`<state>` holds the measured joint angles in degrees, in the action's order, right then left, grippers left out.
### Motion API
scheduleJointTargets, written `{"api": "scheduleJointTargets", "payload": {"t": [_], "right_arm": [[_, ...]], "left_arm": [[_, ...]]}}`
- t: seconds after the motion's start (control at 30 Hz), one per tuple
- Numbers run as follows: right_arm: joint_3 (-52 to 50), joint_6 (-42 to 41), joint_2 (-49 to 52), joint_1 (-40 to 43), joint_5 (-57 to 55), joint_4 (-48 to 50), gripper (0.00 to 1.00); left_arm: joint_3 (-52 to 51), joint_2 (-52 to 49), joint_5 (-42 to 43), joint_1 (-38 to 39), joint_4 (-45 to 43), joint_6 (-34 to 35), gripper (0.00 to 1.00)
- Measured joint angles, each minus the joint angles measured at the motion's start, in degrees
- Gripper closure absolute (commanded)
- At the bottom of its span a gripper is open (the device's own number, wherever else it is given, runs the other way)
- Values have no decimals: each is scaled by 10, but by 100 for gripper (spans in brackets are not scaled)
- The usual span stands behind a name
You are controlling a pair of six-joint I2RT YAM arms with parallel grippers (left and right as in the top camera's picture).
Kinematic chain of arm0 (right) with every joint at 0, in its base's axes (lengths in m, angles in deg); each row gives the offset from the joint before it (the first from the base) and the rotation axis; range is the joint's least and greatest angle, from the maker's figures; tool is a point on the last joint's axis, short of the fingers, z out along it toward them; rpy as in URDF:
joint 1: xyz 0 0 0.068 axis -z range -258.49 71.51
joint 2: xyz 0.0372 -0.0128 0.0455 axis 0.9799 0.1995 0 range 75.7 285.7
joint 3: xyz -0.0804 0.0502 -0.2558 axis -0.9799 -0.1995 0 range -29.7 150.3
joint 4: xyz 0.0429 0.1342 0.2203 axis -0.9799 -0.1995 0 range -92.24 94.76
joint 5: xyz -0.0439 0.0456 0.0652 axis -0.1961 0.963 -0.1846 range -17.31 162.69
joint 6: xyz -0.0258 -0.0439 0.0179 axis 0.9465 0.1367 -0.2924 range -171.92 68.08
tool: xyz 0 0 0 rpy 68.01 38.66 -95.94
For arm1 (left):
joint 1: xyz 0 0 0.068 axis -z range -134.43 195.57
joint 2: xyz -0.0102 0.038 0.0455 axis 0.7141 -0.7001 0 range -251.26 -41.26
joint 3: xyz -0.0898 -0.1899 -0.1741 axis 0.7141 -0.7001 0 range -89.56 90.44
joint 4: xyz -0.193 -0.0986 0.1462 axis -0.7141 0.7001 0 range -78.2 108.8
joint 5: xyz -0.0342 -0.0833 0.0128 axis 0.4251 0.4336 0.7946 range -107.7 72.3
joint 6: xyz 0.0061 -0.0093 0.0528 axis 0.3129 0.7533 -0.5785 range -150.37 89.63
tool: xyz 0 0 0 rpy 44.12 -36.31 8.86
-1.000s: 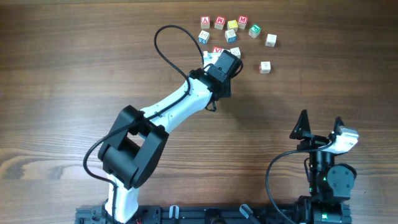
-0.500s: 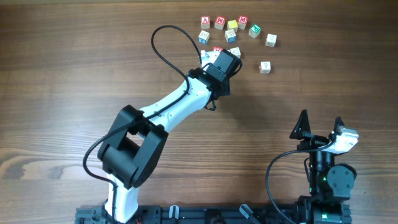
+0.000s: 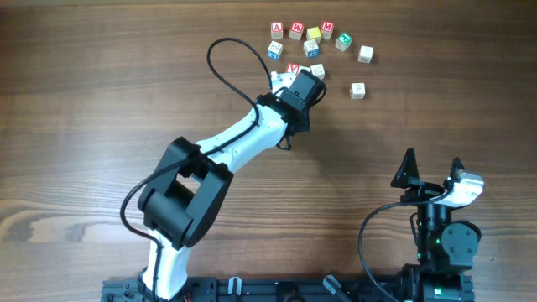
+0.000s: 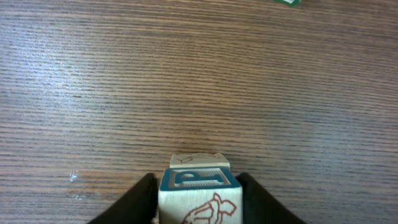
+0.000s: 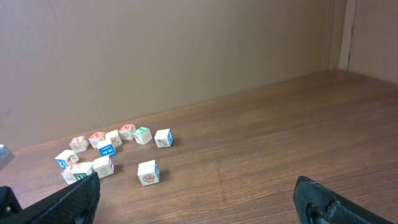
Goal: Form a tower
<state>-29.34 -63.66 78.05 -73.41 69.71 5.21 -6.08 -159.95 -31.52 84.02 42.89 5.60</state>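
My left gripper has the tower between its fingers, one close against each side; I cannot tell whether they clench it. My right gripper gapes wide, loose cubes well beyond its fingertips.

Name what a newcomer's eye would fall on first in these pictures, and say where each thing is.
The white-and-black left arm stretches diagonally to a cluster of letter cubes at the far side. In its wrist view, the left tool flanks a blue-topped cube on both sides. The right tool stands wide open at the near right.
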Motion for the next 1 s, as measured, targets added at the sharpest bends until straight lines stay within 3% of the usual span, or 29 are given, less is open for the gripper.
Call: {"api": "scheduleJointTargets", "payload": {"t": [0.13, 0.83, 0.9, 1.0], "right_arm": [[0, 0, 0, 0, 0, 0, 0], [0, 0, 0, 0, 0, 0, 0], [0, 0, 0, 0, 0, 0, 0], [0, 0, 0, 0, 0, 0, 0]], "left_arm": [[0, -4, 0, 0, 0, 2, 43], [0, -4, 4, 0, 0, 2, 39], [0, -4, 4, 0, 0, 2, 31], [0, -11, 4, 0, 0, 4, 28]]}}
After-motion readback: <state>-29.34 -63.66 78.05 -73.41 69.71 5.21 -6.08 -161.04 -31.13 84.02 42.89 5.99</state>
